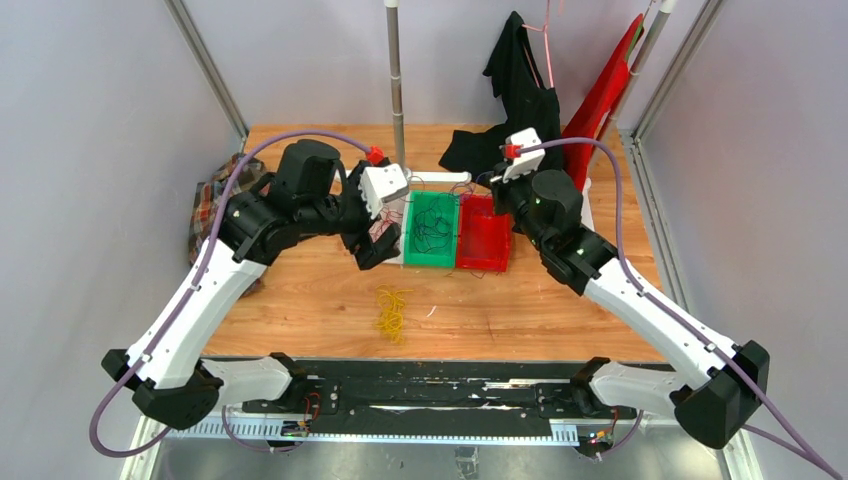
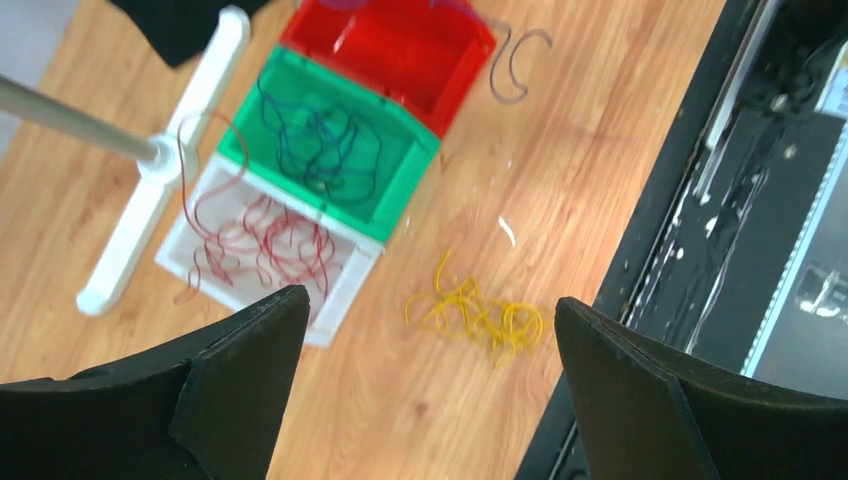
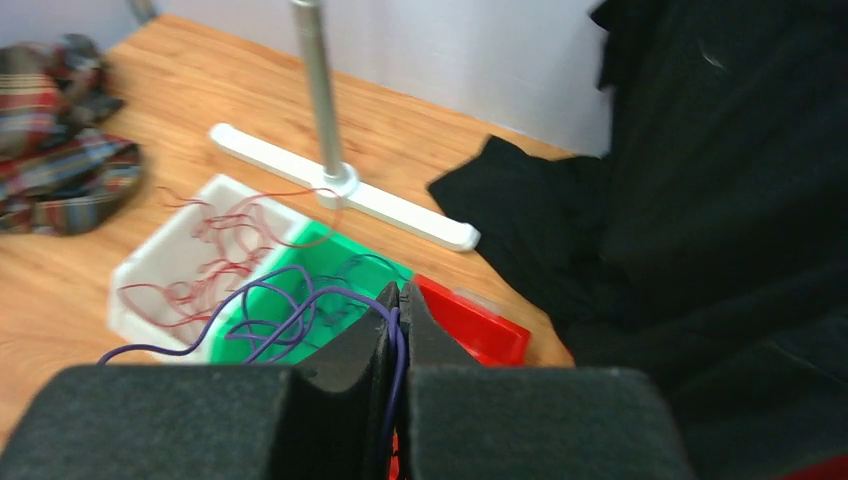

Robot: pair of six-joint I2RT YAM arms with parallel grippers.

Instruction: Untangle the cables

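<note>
- The left fingers (image 2: 235, 385) are spread wide, holding nothing.
- The right fingers (image 3: 345, 355) pinch a purple cable (image 3: 160, 349).
- Yellow cables (image 2: 480, 315) lie on the desk (image 2: 560, 180).

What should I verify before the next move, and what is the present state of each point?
1. Grip of the right end effector on a purple cable: ok, the jaws are shut on it.
2. Is the left end effector free for a new grasp: ok, open and holding nothing.
3. Are the yellow cables in a bin: not ok, they lie on the bare table.
4. Are the red cables fully inside the white bin: not ok, one loop reaches over its rim.
5. Is the held purple cable clear of the strands in the green bin: cannot tell.
</note>
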